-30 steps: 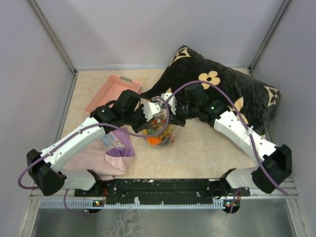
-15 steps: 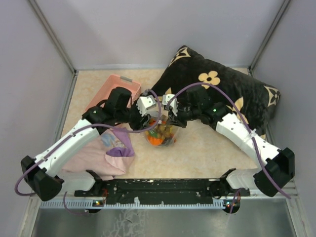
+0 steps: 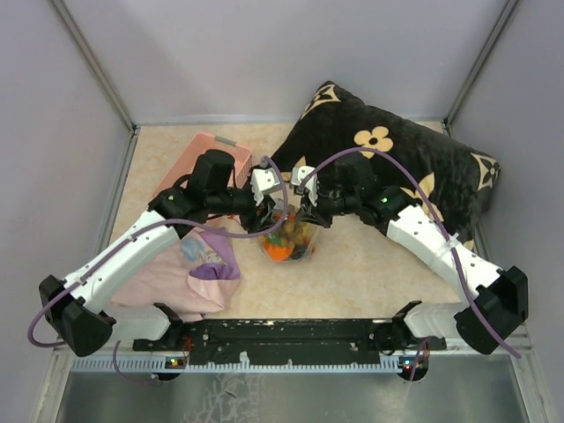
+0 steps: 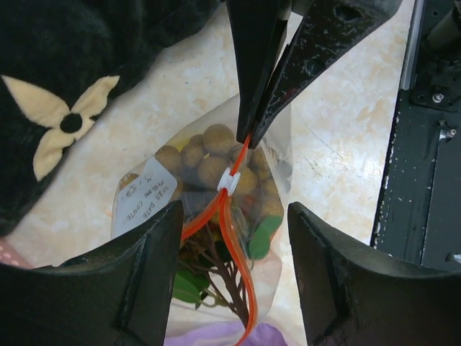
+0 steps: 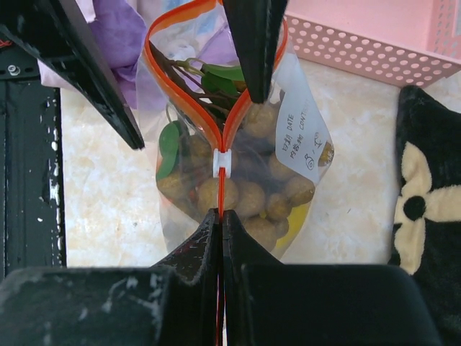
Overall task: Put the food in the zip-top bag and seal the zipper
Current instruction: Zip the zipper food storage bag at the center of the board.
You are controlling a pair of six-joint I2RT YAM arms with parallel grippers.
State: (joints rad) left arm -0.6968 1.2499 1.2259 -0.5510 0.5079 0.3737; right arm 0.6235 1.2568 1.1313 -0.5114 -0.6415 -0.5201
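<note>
The clear zip-top bag (image 3: 287,236) stands between both grippers with the food inside: brown longans (image 5: 245,196), green leaves (image 4: 261,236) and an orange fruit (image 3: 276,251). The orange-red zipper (image 5: 189,108) gapes open on the left-arm side of its white slider (image 5: 221,162). It is closed from the slider to my right gripper (image 5: 221,213), which is shut on the strip's end (image 4: 251,141). My left gripper (image 4: 234,210) is open, its fingers (image 4: 155,267) straddling the open part of the strip without touching it. Both grippers also show in the top view: left (image 3: 267,204), right (image 3: 304,210).
A pink basket (image 3: 198,163) lies at the back left. A black flowered pillow (image 3: 397,159) fills the back right, close behind the bag. A pink-purple cloth (image 3: 189,273) lies front left, near the bag's left side. The arms' black base rail (image 3: 282,333) runs along the near edge.
My left gripper has moved back and right, up to the bag's open end. My right gripper has stayed in place, still holding the strip. The bag now stands more upright between them.
</note>
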